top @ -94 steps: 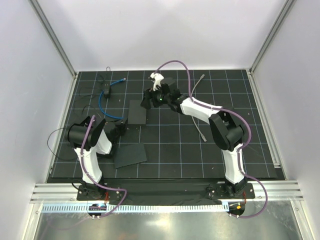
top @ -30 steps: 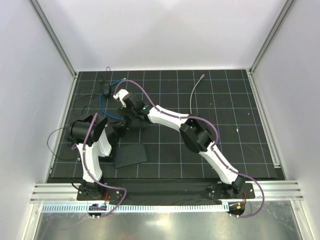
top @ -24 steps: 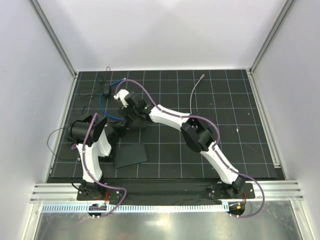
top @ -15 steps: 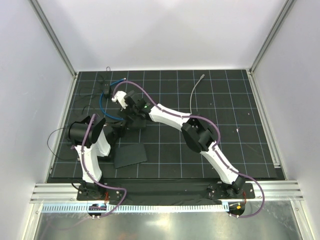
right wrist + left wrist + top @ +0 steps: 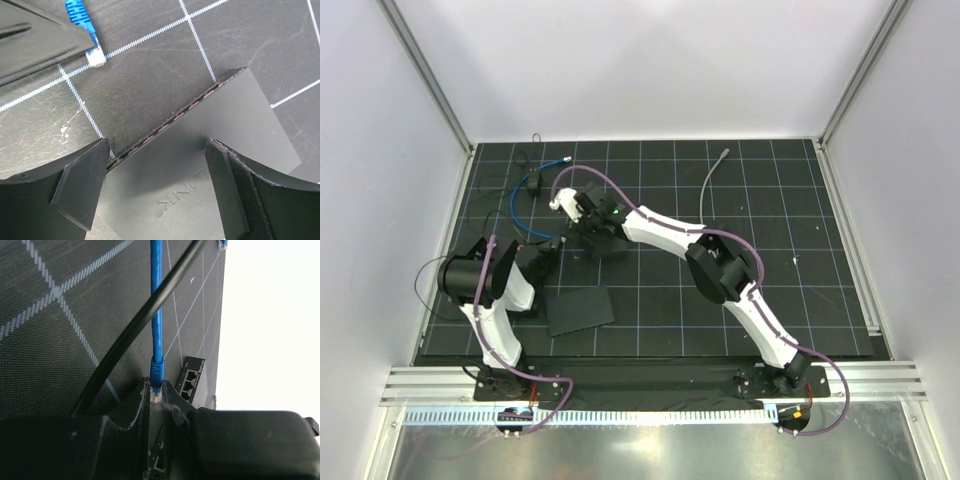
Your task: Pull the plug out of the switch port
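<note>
Left wrist view: left gripper (image 5: pixel 156 386) pinched narrow on the plug (image 5: pixel 157 397).

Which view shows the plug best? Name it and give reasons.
Right wrist: the plug shows in the open, pale tip sharp, clear of the switch port. Left wrist shows it half hidden, pinched in the left gripper. In top external it is too small to make out.

Grey cable (image 5: pixel 704 190), flat black slab (image 5: pixel 578 312), gridded black mat (image 5: pixel 800 300)
</note>
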`<state>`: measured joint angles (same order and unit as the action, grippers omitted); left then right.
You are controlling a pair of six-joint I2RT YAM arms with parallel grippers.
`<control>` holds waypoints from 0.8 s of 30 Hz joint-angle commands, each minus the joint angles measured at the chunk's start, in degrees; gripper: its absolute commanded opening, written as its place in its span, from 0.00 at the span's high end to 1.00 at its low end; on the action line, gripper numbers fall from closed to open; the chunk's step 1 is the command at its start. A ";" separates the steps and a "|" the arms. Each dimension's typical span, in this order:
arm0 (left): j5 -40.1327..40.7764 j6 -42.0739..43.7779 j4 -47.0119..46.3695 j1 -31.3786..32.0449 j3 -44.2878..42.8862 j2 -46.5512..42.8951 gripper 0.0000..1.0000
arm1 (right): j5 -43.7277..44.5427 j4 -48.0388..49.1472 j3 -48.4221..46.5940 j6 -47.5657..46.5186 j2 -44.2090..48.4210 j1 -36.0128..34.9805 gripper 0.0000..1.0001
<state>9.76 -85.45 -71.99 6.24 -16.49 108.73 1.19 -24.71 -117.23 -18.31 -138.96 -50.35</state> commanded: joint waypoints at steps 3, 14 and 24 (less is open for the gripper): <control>-0.96 5.73 3.87 0.00 -1.79 -5.80 1.00 | -4.80 10.71 10.16 8.62 7.97 1.48 0.13; -13.53 19.00 39.79 0.00 -14.52 -31.10 1.00 | -10.07 32.17 28.01 22.78 20.48 7.54 0.10; -26.27 27.79 70.56 0.00 -35.17 -43.69 1.00 | -13.32 38.15 33.38 32.27 25.22 11.94 0.09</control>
<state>-9.34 -62.52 -12.58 6.24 -45.30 66.32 -9.96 7.38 -84.77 9.96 -118.24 -38.02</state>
